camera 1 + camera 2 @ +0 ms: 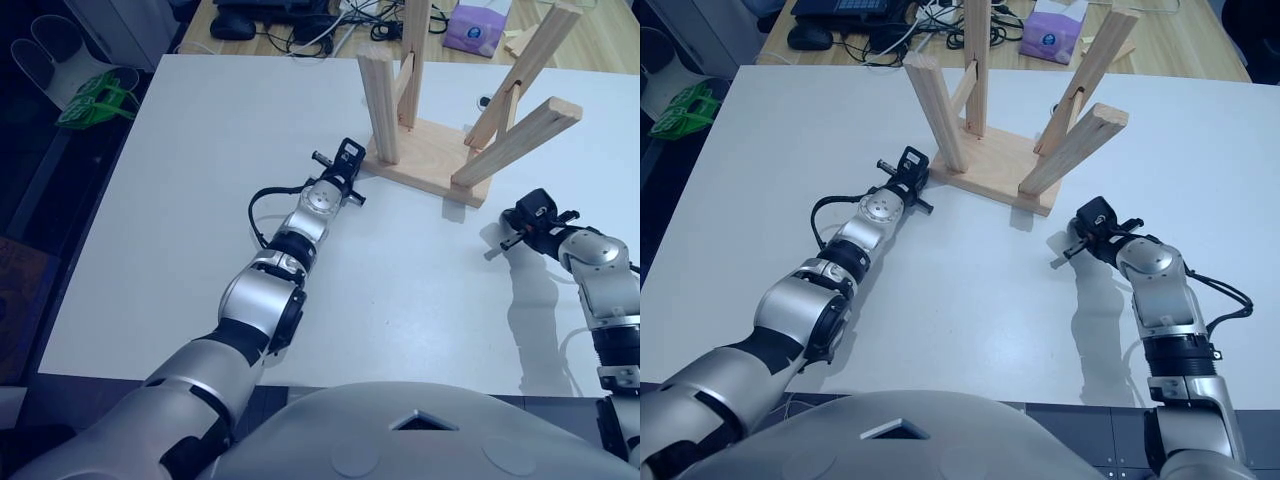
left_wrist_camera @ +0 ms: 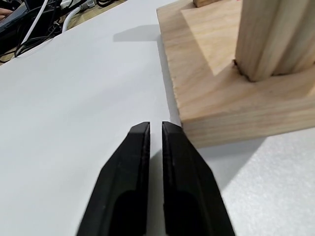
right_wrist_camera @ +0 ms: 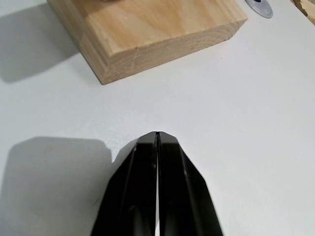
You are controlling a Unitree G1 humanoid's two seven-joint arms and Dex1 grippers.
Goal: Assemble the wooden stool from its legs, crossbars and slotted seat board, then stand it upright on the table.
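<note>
The wooden stool stands upside down at the back of the white table (image 1: 200, 250). Its seat board (image 1: 432, 160) lies flat on the table and several legs (image 1: 381, 105) point up and outward, with crossbars between them. My left gripper (image 1: 350, 153) lies low on the table just off the board's left corner (image 2: 197, 123); its fingers (image 2: 174, 147) are together with a thin slit and hold nothing. My right gripper (image 1: 1092, 211) is shut and empty a short way off the board's right corner (image 3: 106, 73), not touching it.
A small metal disc (image 3: 259, 6) lies on the table beside the stool. Behind the table, a wooden desk holds cables, a mouse and a purple box (image 1: 476, 28). A green object (image 1: 95, 100) sits off the table's left edge. Bare tabletop stretches in front.
</note>
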